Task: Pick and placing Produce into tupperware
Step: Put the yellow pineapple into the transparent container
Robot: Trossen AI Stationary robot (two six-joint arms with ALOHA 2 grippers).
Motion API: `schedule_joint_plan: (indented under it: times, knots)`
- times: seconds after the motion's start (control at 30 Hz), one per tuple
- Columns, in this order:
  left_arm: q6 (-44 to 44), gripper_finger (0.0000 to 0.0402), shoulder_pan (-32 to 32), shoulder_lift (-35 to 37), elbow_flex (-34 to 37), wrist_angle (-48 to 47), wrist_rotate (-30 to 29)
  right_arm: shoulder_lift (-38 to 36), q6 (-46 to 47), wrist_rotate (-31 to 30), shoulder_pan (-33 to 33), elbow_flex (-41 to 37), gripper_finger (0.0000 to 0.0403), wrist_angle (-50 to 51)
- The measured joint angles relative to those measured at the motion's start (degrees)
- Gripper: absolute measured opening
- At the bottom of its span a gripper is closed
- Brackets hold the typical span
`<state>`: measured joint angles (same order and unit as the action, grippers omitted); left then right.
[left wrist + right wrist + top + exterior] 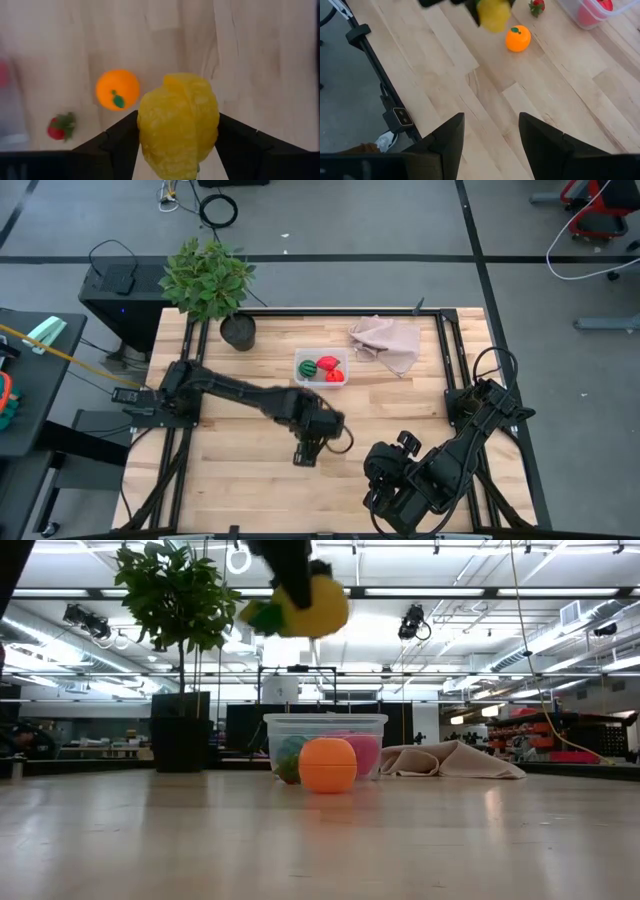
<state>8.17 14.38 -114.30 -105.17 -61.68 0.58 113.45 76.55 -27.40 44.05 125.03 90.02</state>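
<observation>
My left gripper [308,448] hangs over the middle of the table, shut on a yellow toy fruit [177,132], which shows high above the table in the low view [312,602]. Below it, an orange toy [117,89] and a small strawberry [61,126] rest on the wood. The clear tupperware [321,368] stands toward the far edge with red and green produce inside. In the low view the orange [328,764] sits in front of the tupperware [372,730]. My right gripper [487,140] waits open near the near right corner. My left gripper pinches the yellow fruit between its two fingers [120,142], one on each flank of the fruit [146,135]. The fingers come from above, pointing down. The fruit is lifted well clear of the table, with a green leaf [262,616] sticking out at one side.
A potted plant [210,280] stands at the far left corner and a beige-pink cloth [388,340] lies at the far right, beside the tupperware. Bare wood stretches across the near half of the table [230,480]. Black frame rails run along both sides.
</observation>
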Motion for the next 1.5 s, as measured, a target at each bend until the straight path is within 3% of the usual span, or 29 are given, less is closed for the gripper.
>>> schedule_joint_plan:
  times: [0.37,0.9,1.3,1.5]
  knots:
    - [-4.66,0.0233,-8.82,0.85,-5.19,-9.19,2.28,-0.02,-0.15,0.00,0.00,0.00,0.0195,0.00]
    - [-10.92,0.0232,-25.25,0.67,-5.21,-3.48,2.27,-0.02,0.23,-0.02,-0.63,0.00,0.0195,0.00]
    - [-23.42,0.0233,-28.09,-3.78,-5.08,-4.93,1.21,0.00,1.31,0.00,-1.60,0.00,0.0195,0.00]
    - [-23.88,0.0239,-28.42,-6.17,-5.06,-5.45,-0.66,-0.02,1.96,0.02,-1.69,0.00,0.0195,-0.02]
